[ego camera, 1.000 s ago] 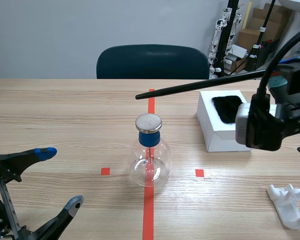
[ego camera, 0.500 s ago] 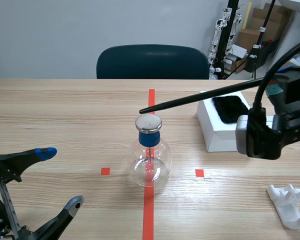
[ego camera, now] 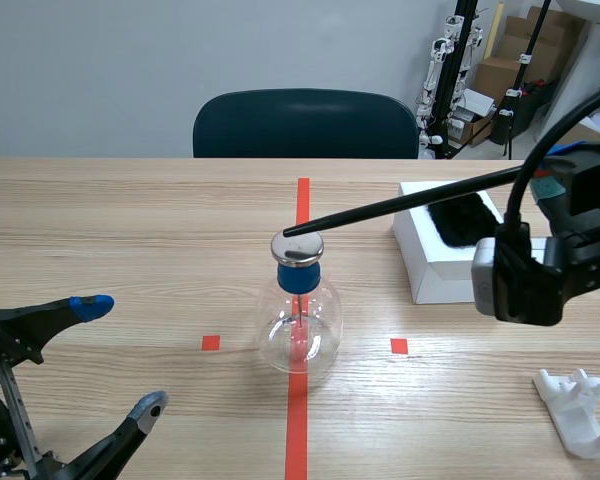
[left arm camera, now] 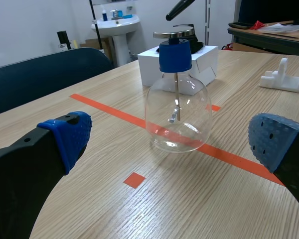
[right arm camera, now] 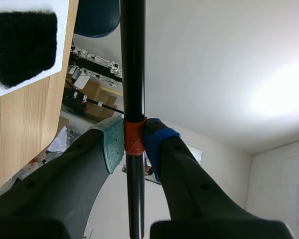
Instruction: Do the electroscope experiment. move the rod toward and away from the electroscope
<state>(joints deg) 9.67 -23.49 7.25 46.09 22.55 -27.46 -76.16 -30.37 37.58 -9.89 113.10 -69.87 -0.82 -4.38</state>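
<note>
The electroscope (ego camera: pixel 299 313) is a clear glass flask with a blue stopper and a round metal cap, standing on the red tape line mid-table; the left wrist view shows the electroscope (left arm camera: pixel 177 99) ahead of my left gripper. A long black rod (ego camera: pixel 400 207) slants across from the right, its tip just above the metal cap. My right gripper (right arm camera: pixel 133 144) is shut on the rod (right arm camera: pixel 132 59) at an orange band. My left gripper (ego camera: pixel 120 355) stands open at the near left, nothing between its fingers.
A white box (ego camera: pixel 435 252) with a black fur cloth (ego camera: pixel 463 218) on top sits right of the flask. A white plastic stand (ego camera: pixel 580 410) lies at the near right. A dark chair (ego camera: pixel 305 124) stands behind the table.
The right arm has lowered the rod, bringing its tip down from well above the electroscope to just over the metal cap. The left arm has not moved.
</note>
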